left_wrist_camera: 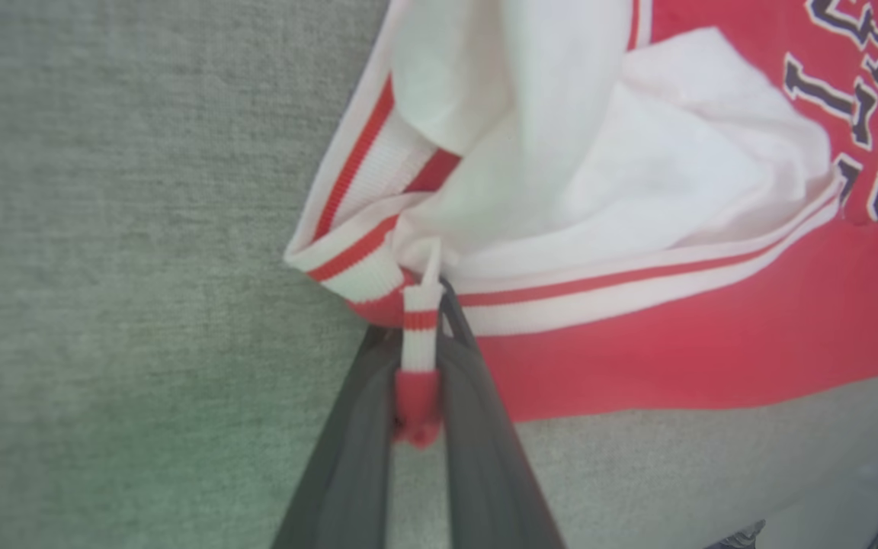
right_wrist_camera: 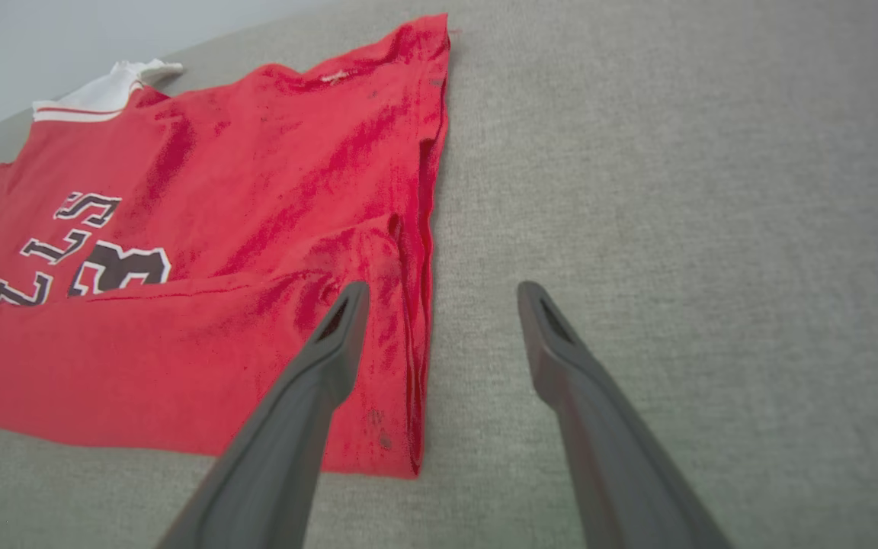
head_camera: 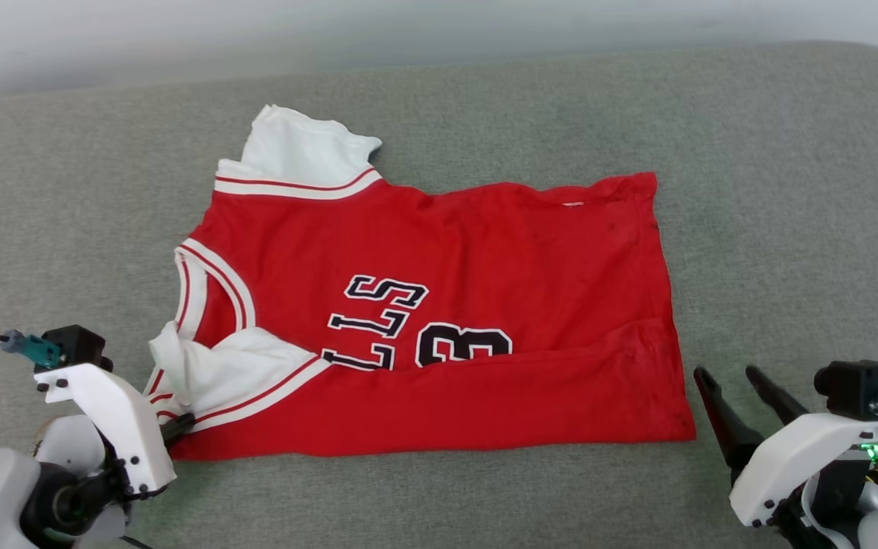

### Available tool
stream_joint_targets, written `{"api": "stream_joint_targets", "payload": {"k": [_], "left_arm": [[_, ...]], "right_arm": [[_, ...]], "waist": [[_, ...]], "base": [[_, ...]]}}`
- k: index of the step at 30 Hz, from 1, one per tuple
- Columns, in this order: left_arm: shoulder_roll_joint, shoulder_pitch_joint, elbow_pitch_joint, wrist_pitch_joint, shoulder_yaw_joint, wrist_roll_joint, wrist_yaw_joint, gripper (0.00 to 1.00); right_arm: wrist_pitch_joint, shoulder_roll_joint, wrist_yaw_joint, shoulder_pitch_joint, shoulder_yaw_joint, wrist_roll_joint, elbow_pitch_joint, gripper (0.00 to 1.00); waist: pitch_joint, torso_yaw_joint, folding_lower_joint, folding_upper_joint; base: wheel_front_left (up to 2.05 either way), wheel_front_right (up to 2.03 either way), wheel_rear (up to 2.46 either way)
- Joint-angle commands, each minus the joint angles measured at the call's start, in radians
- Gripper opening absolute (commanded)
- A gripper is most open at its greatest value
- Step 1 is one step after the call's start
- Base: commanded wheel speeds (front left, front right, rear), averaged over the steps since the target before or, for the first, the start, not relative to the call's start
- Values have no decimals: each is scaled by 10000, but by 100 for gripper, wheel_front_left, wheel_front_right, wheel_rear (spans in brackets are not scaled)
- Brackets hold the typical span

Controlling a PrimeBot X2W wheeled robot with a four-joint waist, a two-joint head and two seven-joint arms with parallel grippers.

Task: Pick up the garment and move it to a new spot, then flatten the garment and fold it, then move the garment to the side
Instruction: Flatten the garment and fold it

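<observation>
At the far left of the head view, the left gripper [head_camera: 180, 427] sat low on the grey fabric surface [head_camera: 789, 191], at the near left corner of the shirt [head_camera: 439, 305]. Its wrist view showed the two dark fingers [left_wrist_camera: 355, 427] pressed together on a pinched fold of red-and-white striped trim [left_wrist_camera: 420, 320], with a bit of red cloth squeezed between them lower down. Beside that grip the near sleeve [head_camera: 218, 366] was bunched up white and crumpled (its trim ran off to the right along the red body).

The shirt lay flat on the grey surface with its collar [head_camera: 203, 282] toward the left and its hem [head_camera: 664, 305] toward the right. The far sleeve [head_camera: 298, 149] stuck out white at the upper left. On the front, the black letters [head_camera: 378, 316] and the number [head_camera: 462, 343] were partly covered, because the near long edge was folded over onto them as a plain red band.

To the right, just off the hem's near corner, the right gripper [head_camera: 727, 374] had its fingers spread wide apart and held nothing. In its wrist view one finger [right_wrist_camera: 317, 381] showed over the red corner of the shirt [right_wrist_camera: 218, 229], the other finger over bare grey fabric [right_wrist_camera: 713, 191]. Whether either tip touched down could not be told.
</observation>
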Motion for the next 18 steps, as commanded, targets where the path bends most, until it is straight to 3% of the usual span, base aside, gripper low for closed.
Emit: {"api": "stream_joint_targets", "payload": {"k": [1,7,12,15,16,17,18], "left_arm": [[-289,160,22,-240,-222,187,-42,0],[-110,-94,-838,-1050,-81,801,176,0],[-147,-128,-1446,-1273,-145,1067,337,0],[-252,-211,-1826,-1390,-220,1232,456,0],[-280,-221,-1852,-1415,-220,1255,473,0],[-299,-215,-1873,-1463,-216,1271,491,0],[-321,-184,-1899,-1499,-224,1271,489,0]], "right_arm": [[865,-198,-8,-149,-21,225,109,100],[3620,-632,-8,-496,58,670,445,100],[4346,-617,-8,-960,226,712,921,100],[4862,-439,-8,-1286,529,795,1966,100],[5006,-376,-6,-1308,657,823,2221,93],[5144,-318,-5,-1323,811,854,2427,34],[5196,-259,-1,-1336,920,926,2574,0]], "waist": [[-223,214,0,0],[-324,644,0,0],[-169,871,0,0],[13,1109,0,0],[40,1145,0,0],[55,1164,0,0],[64,1180,0,0]], "base": [[0,0,0],[0,0,0],[0,0,0],[0,0,0],[0,0,0],[0,0,0],[0,0,0]]}}
